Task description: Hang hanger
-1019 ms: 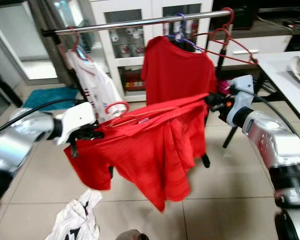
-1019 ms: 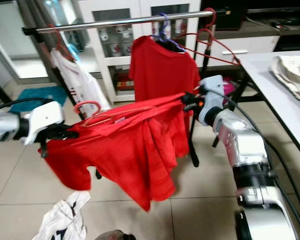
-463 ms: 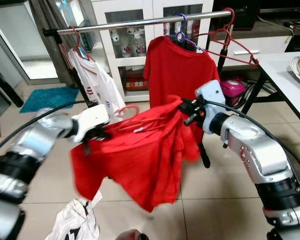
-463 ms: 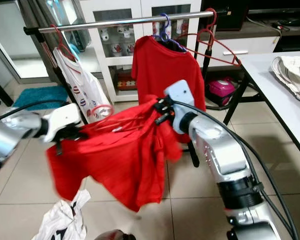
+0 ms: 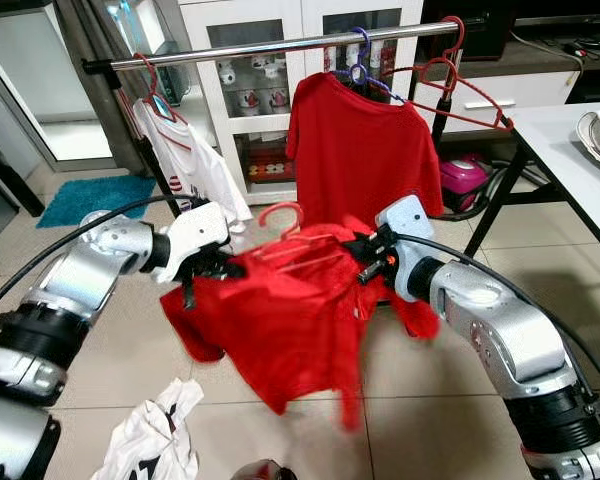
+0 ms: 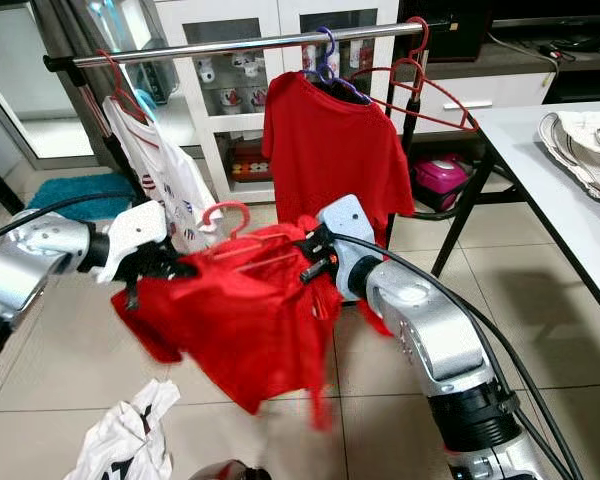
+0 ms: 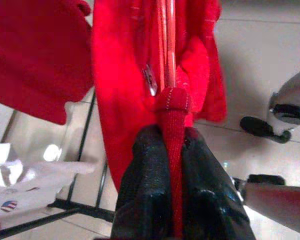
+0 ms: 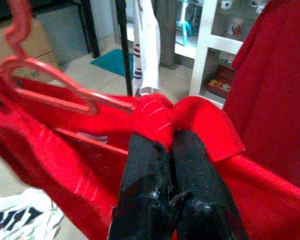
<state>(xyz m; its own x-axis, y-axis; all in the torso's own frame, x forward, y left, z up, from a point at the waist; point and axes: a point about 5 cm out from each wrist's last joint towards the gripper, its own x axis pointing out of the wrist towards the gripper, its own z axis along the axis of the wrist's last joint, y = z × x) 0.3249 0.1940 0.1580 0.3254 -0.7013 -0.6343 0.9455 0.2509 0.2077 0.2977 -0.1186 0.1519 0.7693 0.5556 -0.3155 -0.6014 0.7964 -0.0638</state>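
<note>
A red shirt point(image 5: 280, 320) on a red hanger point(image 5: 285, 215) hangs between my two arms, below and in front of the steel rail point(image 5: 280, 45). My left gripper point(image 5: 215, 268) is shut on the shirt's left shoulder; in the left wrist view its fingers point(image 7: 145, 195) pinch a red fold point(image 7: 172, 130) beside the hanger wire. My right gripper point(image 5: 365, 258) is shut on the right shoulder, its fingers point(image 8: 190, 175) clamping red cloth point(image 8: 200, 120) next to the hanger point(image 8: 50, 75). The hanger's hook points up, below the rail.
On the rail hang a white shirt point(image 5: 190, 160), another red shirt point(image 5: 365, 150) and an empty red hanger point(image 5: 465, 85). A white cabinet point(image 5: 270, 90) stands behind. A table point(image 5: 570, 150) is at the right. A white garment point(image 5: 155, 440) lies on the tiled floor.
Both grippers have come closer together, so the shirt bunched up and sags lower. The hanger hook moved right, toward the middle.
</note>
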